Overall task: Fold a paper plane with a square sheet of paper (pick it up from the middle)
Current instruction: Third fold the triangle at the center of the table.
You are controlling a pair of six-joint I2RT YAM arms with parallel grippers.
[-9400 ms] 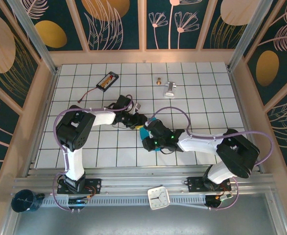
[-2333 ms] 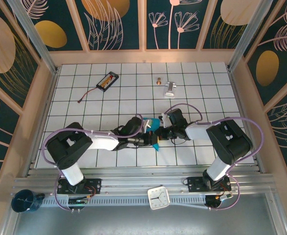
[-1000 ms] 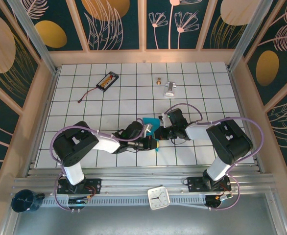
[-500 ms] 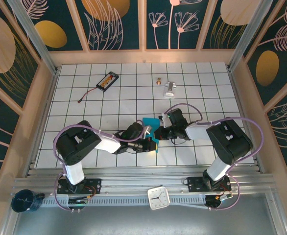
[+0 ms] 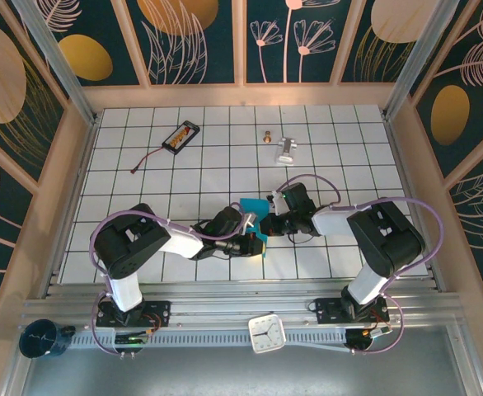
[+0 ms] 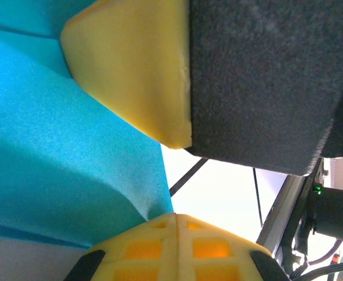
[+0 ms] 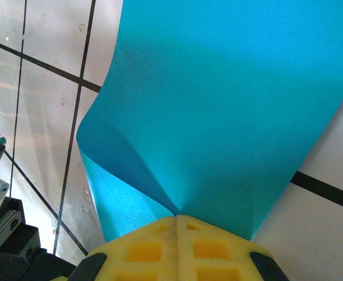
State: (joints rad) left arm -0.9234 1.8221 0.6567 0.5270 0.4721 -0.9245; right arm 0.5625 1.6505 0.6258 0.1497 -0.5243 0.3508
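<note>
Paper pinched by left end effector and right end effector.

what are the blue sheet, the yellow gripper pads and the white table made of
The blue sheet: thin matte paper, likely; it curls and creases softly without shine.
The yellow pads: apparently moulded plastic or rubber, with a waffle-like grid of recesses.
The table: hard white surface with black grid lines, slightly glossy; exact material unclear.

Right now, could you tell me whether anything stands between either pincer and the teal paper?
Nothing visible does. The left pincer and the right pincer are each shut on the teal paper, which runs straight into their closed fingertips.
</note>
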